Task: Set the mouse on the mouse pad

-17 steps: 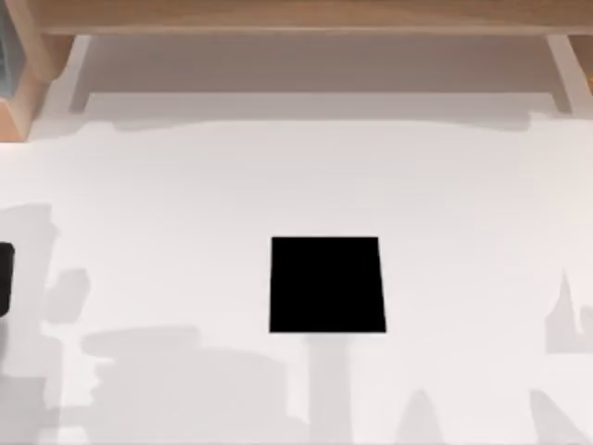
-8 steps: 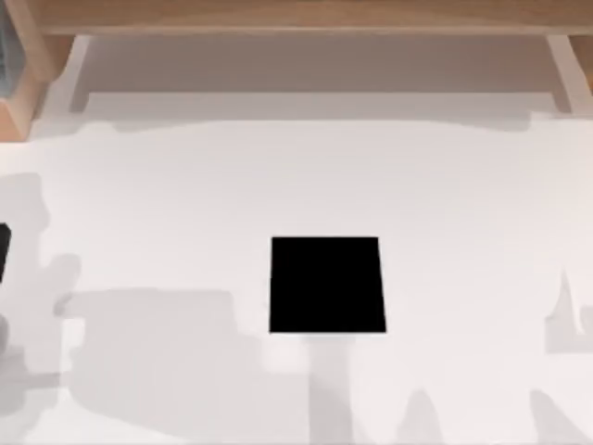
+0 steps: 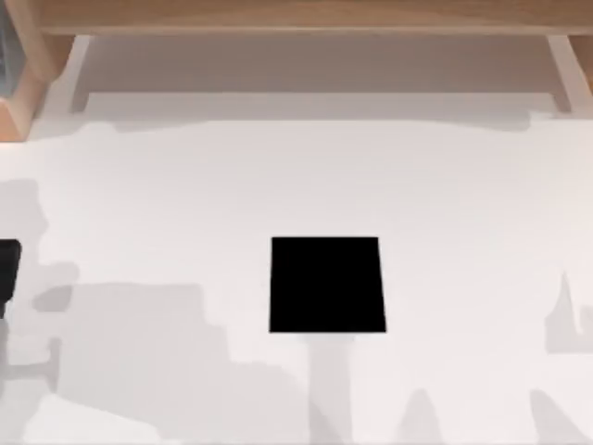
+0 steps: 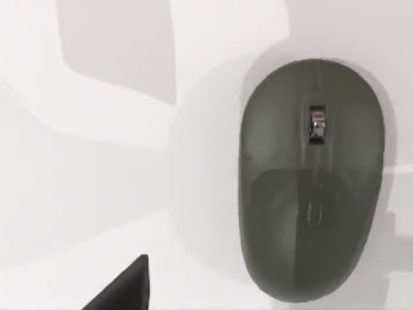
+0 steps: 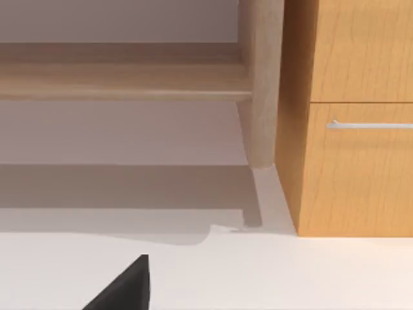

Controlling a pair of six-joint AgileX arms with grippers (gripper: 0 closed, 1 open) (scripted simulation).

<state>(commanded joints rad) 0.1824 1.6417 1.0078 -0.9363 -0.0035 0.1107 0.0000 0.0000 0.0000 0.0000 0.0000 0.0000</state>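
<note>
Far left of the pad point(image 3: 327, 285), a black part of the left arm point(image 3: 7, 276) shows at the surface's point(image 3: 185, 185) left edge, and its wrist view looks down on one mouse point(image 4: 310, 177) lying on the white surface, untouched; whether the left end effector is open I cannot tell. One pad lies flat mid-surface with bare white room on all sides. The right wrist view faces a wooden cabinet point(image 5: 352, 116) with a drawer handle point(image 5: 369, 124); the right end effector's state cannot be told either.
</note>
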